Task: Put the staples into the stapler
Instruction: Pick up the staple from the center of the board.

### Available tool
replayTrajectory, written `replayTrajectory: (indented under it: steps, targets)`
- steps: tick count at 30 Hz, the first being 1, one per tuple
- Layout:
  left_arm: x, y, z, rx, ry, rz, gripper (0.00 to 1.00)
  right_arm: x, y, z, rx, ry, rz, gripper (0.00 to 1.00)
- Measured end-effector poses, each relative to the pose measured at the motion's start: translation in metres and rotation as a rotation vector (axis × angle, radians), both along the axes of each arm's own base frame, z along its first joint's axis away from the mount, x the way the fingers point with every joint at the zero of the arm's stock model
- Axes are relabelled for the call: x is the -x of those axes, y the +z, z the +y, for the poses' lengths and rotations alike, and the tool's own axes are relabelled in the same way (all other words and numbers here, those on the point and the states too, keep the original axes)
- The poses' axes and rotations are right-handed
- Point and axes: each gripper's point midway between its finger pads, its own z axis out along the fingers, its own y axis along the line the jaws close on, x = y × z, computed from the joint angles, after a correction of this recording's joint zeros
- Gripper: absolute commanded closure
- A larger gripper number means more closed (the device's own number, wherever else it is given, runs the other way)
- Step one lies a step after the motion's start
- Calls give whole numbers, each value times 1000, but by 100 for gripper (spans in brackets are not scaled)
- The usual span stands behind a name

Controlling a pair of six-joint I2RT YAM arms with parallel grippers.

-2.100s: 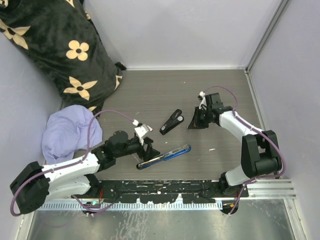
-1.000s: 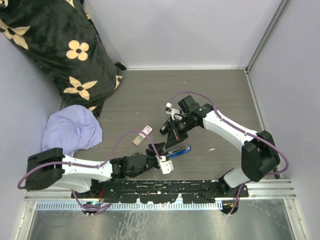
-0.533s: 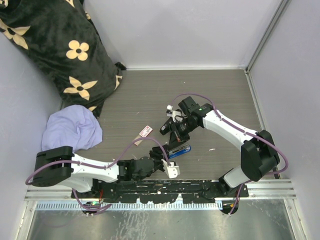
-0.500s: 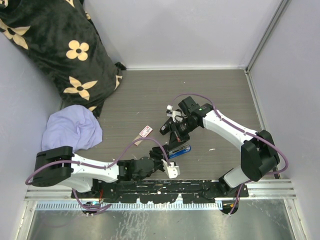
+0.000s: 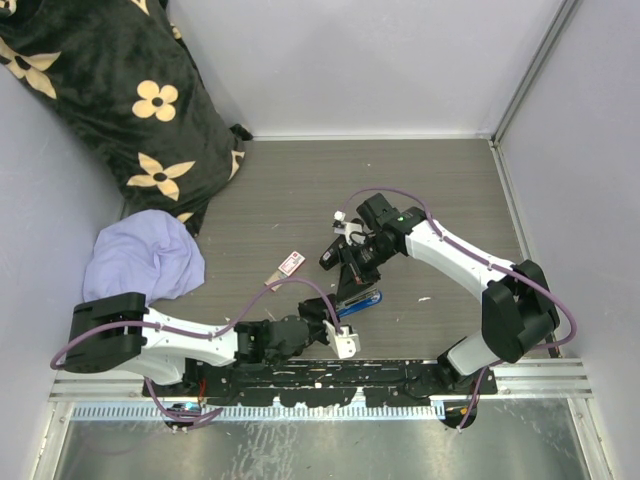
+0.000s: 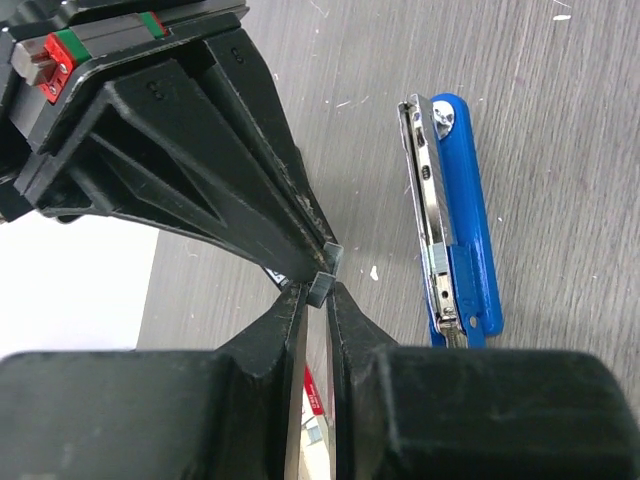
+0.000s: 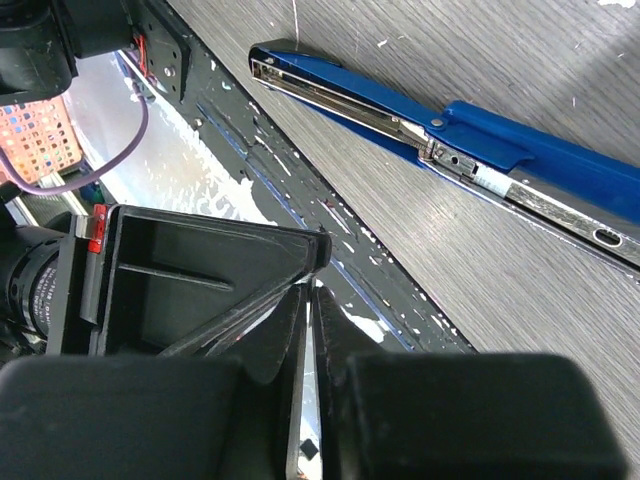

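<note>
The blue stapler (image 5: 358,303) lies opened flat on the table, its metal channel bare (image 6: 455,220) (image 7: 450,140). Above its middle my two grippers meet tip to tip. My left gripper (image 6: 318,288) (image 5: 333,312) is shut on a small grey strip of staples (image 6: 320,290). My right gripper (image 7: 310,288) (image 5: 346,283) touches the same spot from the far side, its jaws a narrow slit apart. The white and red staples box (image 5: 291,263) lies on the table to the left, apart from both grippers.
A black stapler (image 5: 328,256) lies partly hidden behind the right gripper. A black flowered cushion (image 5: 110,90) and a lilac cloth (image 5: 140,262) fill the left side. Walls close in the back and right. A metal rail (image 5: 320,375) runs along the near edge.
My left gripper slid right to meet the right gripper's tips and closed on the staple strip. The right jaws eased slightly apart. Box and staplers have not moved.
</note>
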Motion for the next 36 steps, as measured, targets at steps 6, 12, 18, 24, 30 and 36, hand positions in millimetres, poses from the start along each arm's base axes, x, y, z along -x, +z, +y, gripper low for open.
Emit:
replayTrajectory:
  steps: [6, 12, 18, 24, 30, 36]
  targets:
    - [2, -3, 0, -4, -4, 16, 92, -11, 4, 2, -14, -36, -17, 74]
    - [3, -4, 0, 30, 13, 58, 95, -40, 20, 1, -64, -136, -89, 67]
    - [-23, -2, 24, 137, 126, 236, 94, -78, 36, -16, -81, -298, -211, 64]
    - [-54, 8, 58, 363, 268, 518, 94, -93, 45, -40, -86, -454, -369, 58]
    - [-54, -22, 67, 452, 371, 889, 94, -86, 39, -37, -142, -539, -430, 48]
    - [-37, -27, 53, 529, 352, 1217, 93, -63, 29, -6, -126, -544, -438, 50]
